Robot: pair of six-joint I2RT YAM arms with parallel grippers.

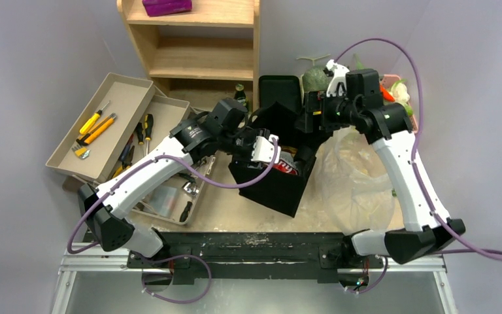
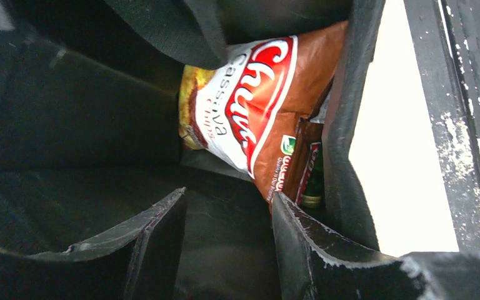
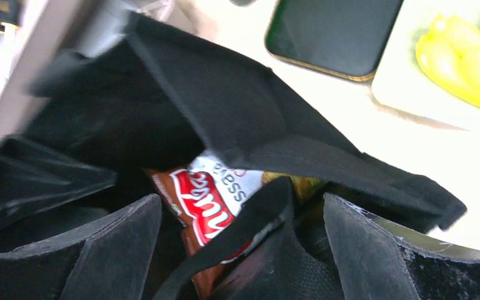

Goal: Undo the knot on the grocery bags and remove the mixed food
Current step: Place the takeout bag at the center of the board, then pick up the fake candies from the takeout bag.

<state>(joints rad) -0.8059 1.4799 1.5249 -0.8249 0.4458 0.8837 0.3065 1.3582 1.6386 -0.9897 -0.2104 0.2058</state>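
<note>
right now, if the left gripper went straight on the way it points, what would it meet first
Likely the chip packet inside the black bag; depth is unclear, so bag cloth may come first.

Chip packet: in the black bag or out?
In. The chip packet lies inside the black cloth bag, the bag's walls around it in both wrist views.
</note>
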